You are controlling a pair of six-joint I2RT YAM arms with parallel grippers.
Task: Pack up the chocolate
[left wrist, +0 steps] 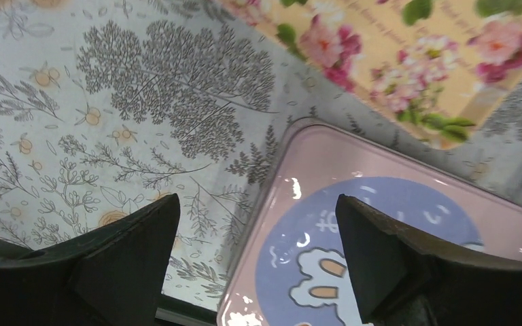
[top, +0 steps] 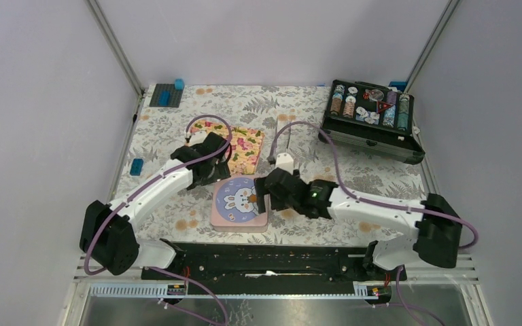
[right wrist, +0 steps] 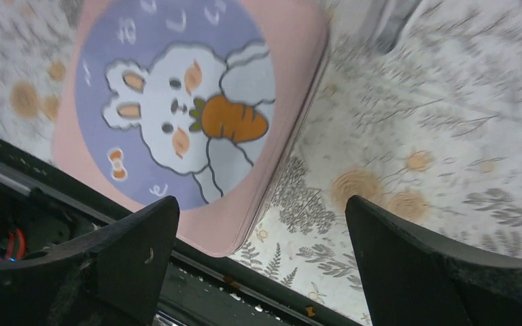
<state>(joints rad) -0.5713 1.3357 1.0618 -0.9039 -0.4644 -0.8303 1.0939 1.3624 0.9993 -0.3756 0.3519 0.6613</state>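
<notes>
Left gripper: gaping over corner of pink tin.
Right gripper: gaping beside tin's right edge.
Behind: floral pouch lying close.

The fern-printed table carries a pink bunny-lidded box near the front, with a flowered yellow sheet just behind it. A black chip case sits at the far right, and a small blue block lies at the left edge.

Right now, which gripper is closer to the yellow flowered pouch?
Left. The left gripper hangs beside the yellow flowered pouch; the right gripper is farther, over the pink tin, at its right edge.
</notes>
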